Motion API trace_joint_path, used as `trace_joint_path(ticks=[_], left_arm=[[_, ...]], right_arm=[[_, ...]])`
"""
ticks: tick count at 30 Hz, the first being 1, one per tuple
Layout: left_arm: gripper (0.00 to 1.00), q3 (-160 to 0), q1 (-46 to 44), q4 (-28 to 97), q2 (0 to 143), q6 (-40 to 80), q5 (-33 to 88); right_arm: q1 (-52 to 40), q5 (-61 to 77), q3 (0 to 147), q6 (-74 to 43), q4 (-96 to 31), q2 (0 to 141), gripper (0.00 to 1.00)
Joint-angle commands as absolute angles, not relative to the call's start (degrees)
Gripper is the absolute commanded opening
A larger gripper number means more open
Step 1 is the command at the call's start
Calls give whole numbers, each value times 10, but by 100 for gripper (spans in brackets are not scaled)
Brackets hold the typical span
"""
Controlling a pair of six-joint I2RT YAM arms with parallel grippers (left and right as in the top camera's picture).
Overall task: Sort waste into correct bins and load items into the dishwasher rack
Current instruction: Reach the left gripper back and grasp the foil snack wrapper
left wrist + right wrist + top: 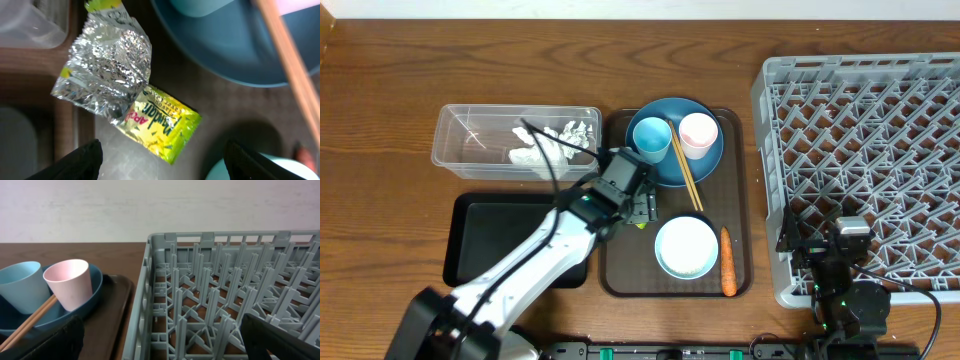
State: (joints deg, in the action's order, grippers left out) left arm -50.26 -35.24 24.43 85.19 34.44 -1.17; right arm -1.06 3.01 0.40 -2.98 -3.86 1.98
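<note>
Wood-grain table (380, 100), left arm stretched diagonally onto brown serving tray (625, 268), left gripper (165, 157) spread wide over foil wrapper (107, 70) lying beside dark-blue plate (225, 55), right gripper (165, 340) fingers parted, low over dishwasher rack (225, 295) near corner.

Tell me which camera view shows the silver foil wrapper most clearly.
The left wrist view. The crinkled foil wrapper fills it, with silver creases and yellow label sharp. In the overhead view the left gripper hides nearly all of it; only a yellow speck shows. The right wrist view does not show it.
</note>
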Motion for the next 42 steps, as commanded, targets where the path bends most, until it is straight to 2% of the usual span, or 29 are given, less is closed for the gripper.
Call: trace_joint_path(ticks=[1, 7, 13, 18, 25, 30, 32, 34, 42], left_arm=[[80, -499, -354, 236, 880, 367, -42], [79, -499, -354, 205, 933, 372, -46], [61, -499, -354, 183, 970, 372, -46], [41, -499, -354, 183, 980, 371, -46], [35, -499, -354, 183, 949, 358, -48], [38, -499, -354, 203, 899, 357, -68], [47, -499, -354, 207, 878, 357, -70], [51, -499, -354, 206, 869, 357, -70], [53, -499, -354, 199, 908, 373, -75]], right_arm=[[-10, 30, 3, -27, -41, 20, 99], [-10, 30, 3, -27, -41, 20, 98], [-10, 30, 3, -27, -41, 20, 99], [-10, 30, 3, -27, -41, 20, 99], [-10, 30, 3, -27, -41, 20, 99], [-10, 30, 3, -27, -41, 20, 99], [-10, 30, 3, -27, -41, 20, 99], [-10, 30, 3, -27, -41, 20, 99], [-10, 30, 3, -27, -41, 20, 99]])
